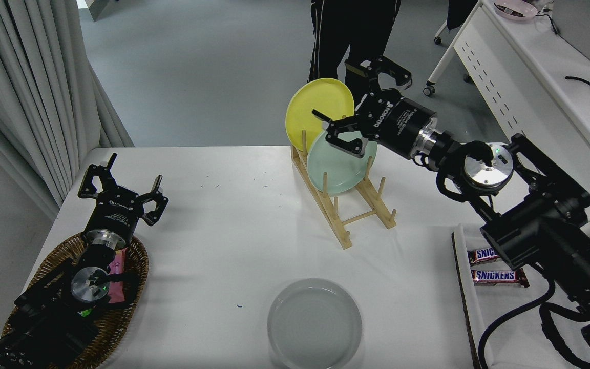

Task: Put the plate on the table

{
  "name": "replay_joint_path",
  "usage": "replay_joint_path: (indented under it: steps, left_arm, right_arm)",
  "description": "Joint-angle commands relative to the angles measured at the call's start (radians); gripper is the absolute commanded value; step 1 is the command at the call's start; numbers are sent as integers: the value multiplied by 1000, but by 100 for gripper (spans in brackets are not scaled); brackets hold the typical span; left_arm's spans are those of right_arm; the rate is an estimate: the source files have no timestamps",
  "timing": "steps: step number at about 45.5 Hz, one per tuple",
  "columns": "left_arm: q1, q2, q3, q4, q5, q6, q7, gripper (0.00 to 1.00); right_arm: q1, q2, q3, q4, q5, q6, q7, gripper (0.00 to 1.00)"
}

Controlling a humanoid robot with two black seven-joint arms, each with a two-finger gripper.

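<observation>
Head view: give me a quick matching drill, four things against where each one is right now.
Things:
1. plate
2. mint green plate
3. right gripper
4. left gripper

Places:
A. parked above the wicker basket, lower left
B. flat on the table, near edge
C. open, raised by the rack's plates
D. upright in the wooden rack

Pairs: 1-B, 2-D, 3-C, 4-A

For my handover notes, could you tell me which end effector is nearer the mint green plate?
Right. The right end effector is open at the mint green plate's top edge; the left end effector is parked far to its left.
</observation>
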Motion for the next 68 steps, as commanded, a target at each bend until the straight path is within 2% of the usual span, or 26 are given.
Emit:
replay_joint_path:
  steps: [1,7,12,17,22,28,35,48,68]
  left_arm:
    - [0,0,0,0,0,0,0,100]
    - [0,0,0,0,0,0,0,100]
    - [0,0,0,0,0,0,0,100]
    - [0,0,0,0,0,0,0,100]
    - [0,0,0,0,0,0,0,100]
    - [0,0,0,0,0,0,0,100]
    - [0,0,0,0,0,0,0,100]
    - [0,0,0,0,0,0,0,100]
    - [0,0,0,0,0,0,0,100]
  right_arm:
    - [-81,-33,44,-49,-119,-36,46,100]
    - [-132,-42,49,-61,-168,36,176,100]
    - [-186,-36,56,-61,-178,43,259,100]
    - [-233,-36,53,-63,-178,66,281,100]
    - [-246,-34,67,-83,-178,166,296,100]
    - [-250,-5,92,-163,-181,232,475,100]
    - [-276,7,87,-196,-187,255,578,100]
    - [-267,35,83,-360,-184,290,614,100]
    - [-264,56,73,-364,-168,289,612,100]
